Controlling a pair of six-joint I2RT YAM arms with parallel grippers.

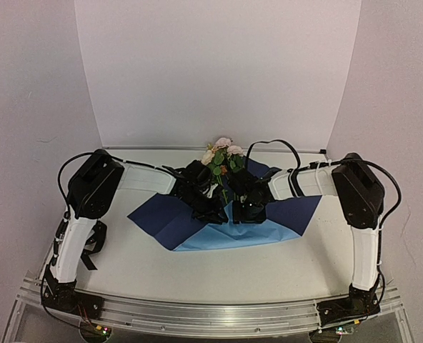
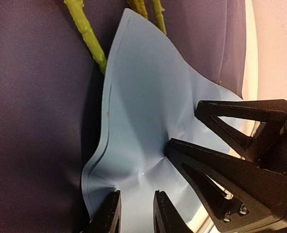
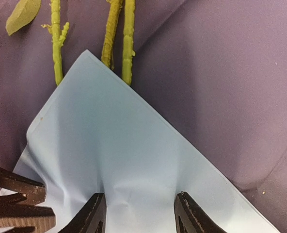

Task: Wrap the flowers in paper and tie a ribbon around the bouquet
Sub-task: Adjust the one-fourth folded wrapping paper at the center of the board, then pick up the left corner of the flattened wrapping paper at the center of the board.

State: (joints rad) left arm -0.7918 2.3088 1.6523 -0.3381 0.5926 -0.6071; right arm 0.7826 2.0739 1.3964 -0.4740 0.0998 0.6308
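The paper (image 1: pixel 161 214) lies spread on the bench (image 1: pixel 219 268), navy face up. Its near part is folded over, light blue, across the stems (image 3: pixel 127 39). The flowers (image 1: pixel 222 151) poke out at the far edge. Both claws meet on that fold. The left claw (image 2: pixel 136 201) is narrowly parted and the right claw (image 3: pixel 139 204) wider. Their tips are on the blue flap, and neither is visibly pinching it.

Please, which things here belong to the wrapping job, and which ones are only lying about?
For the job:
- flowers
- paper, its light blue flap folded over the stems
- black strip by the left arm, perhaps the ribbon; cannot tell

Not of the job:
- table
- white backdrop
- arm cables
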